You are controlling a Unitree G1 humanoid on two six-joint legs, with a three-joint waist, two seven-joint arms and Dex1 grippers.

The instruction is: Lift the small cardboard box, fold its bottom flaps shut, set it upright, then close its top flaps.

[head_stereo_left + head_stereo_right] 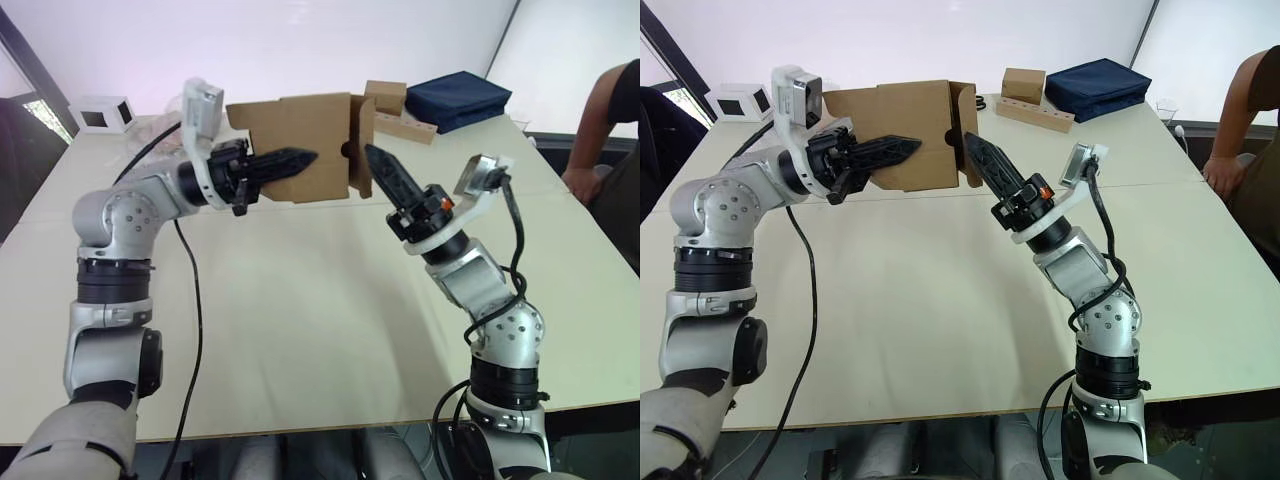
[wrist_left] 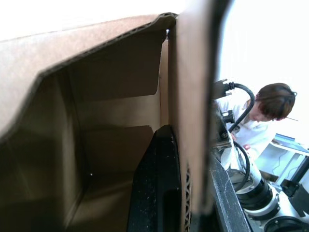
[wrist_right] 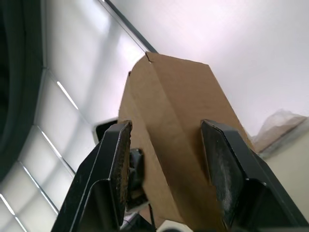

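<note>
While I hold the box [image 1: 300, 145] up off the table [image 1: 300, 300], between my two arms and well above the surface, the lifting part of the job is done. My left pincer [image 1: 290, 163] is clamped on one wall of it: in the left wrist view one black finger [image 2: 157, 188] lies inside the open carton against the wall, and the other sits on the outside, so the cardboard is pinched between them.

My right pincer [image 3: 166, 159] stands open, its two fingers spread to either side of a folded edge of the box without closing on it; from the head views its tip [image 1: 975, 150] is at the box's right end, just beside a flap [image 1: 362, 150] that stands out from the body.

Judging by the hollow interior I see from the left wrist, at least one end is not yet shut. Which end faces which way I cannot say for sure, as the wrist view is too close to tell bottom from top. So I reckon I am at the folding of the bottom flaps, with little or nothing of it finished. Left to do: press those flaps in, set the box upright on the table, then tuck the top shut.
</note>
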